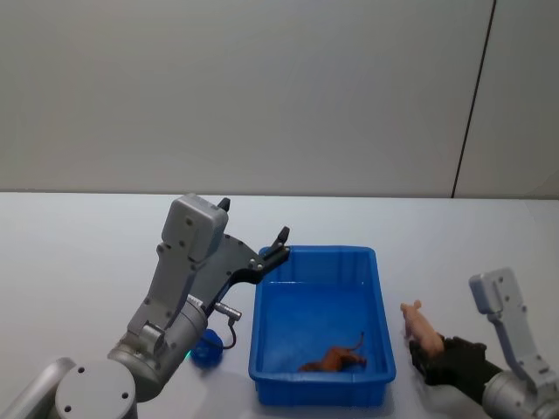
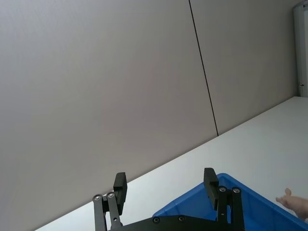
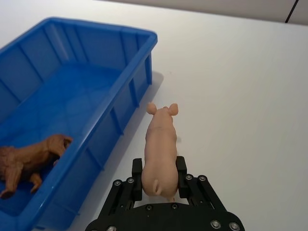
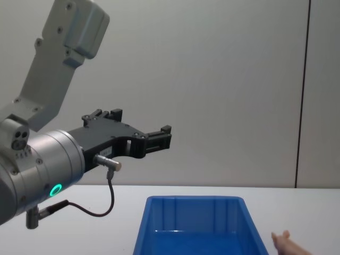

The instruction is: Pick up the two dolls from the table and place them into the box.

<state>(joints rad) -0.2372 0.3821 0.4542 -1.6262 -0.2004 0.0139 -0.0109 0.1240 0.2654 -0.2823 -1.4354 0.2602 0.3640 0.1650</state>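
Note:
The blue box [image 1: 332, 252] stands on the white table [image 1: 79, 253], in front of me. A brown doll [image 1: 335, 357] lies inside it at the near end, also in the right wrist view [image 3: 30, 159]. My right gripper [image 1: 428, 353] is shut on the rear of the pale pink pig doll [image 1: 418, 323], low beside the box's right wall [image 3: 120, 120]. Its fingers [image 3: 137, 169] clamp the pig [image 3: 160, 139]. My left gripper [image 1: 274, 245] is open with nothing in it, raised over the box's far left corner [image 2: 250, 193].
A small blue object [image 1: 206, 348] lies on the table by the left arm's base. Bare white table [image 3: 240, 96] stretches right of and behind the box. A plain wall with a dark vertical seam [image 1: 474, 96] stands behind.

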